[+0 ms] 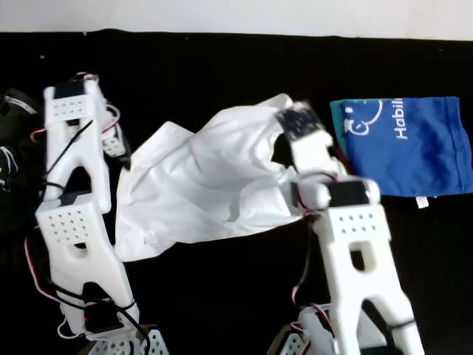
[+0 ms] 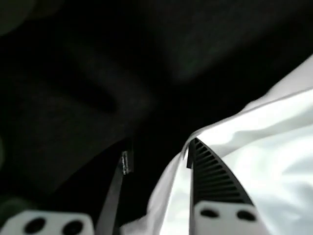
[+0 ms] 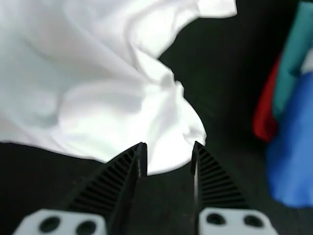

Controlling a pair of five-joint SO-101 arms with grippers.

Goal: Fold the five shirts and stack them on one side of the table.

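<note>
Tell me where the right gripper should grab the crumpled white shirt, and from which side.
Probably the thin edge lobe of the white shirt on the side facing the blue shirt. There the cloth lies low on the table, while the middle is bunched up. Come down from above on that side. The right gripper sits open at that edge.

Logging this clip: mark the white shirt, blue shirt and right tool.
white shirt [image 1: 199, 185], high view, crumpled middle.
blue shirt [image 1: 414, 148], high view, flat front.
right tool [image 3: 168, 147], right wrist view, midway between fingertips.
</note>
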